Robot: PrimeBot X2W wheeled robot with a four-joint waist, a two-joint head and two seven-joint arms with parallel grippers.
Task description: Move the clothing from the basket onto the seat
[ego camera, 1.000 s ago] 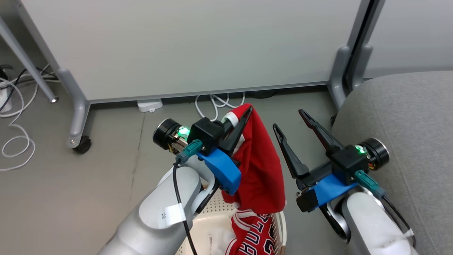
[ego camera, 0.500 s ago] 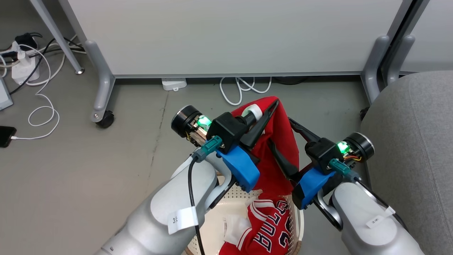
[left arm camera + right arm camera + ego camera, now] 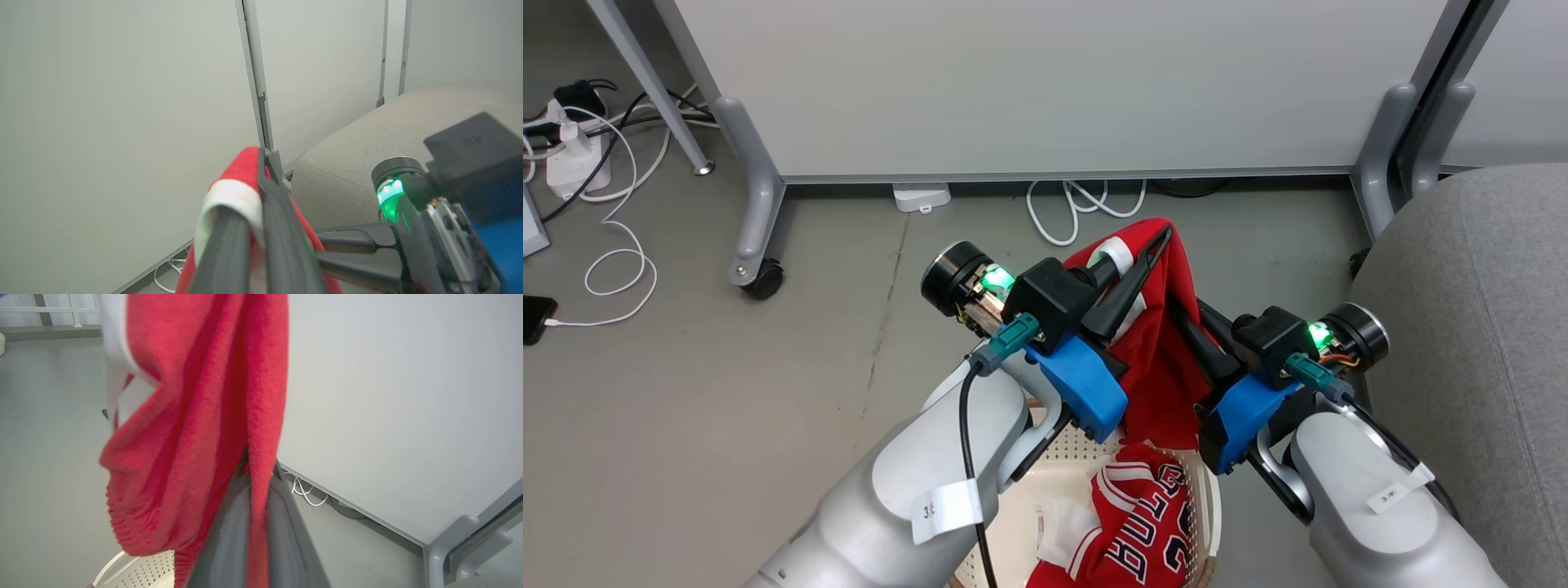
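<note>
While the left gripper pinches the red garment by its white-trimmed top and the right gripper clamps a lower fold, it hangs lengthwise mid-frame over the basket (jersey inside); the seat lies at the right edge, nearest the right gripper.

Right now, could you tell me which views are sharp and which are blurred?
Head view: sharp, evenly lit, soft shadows. Left wrist view: the left pincer and plain red garment are out of focus up close; a green light blooms. Right wrist view: the garment and right pincer are blurred, the white panel behind crisper.
</note>
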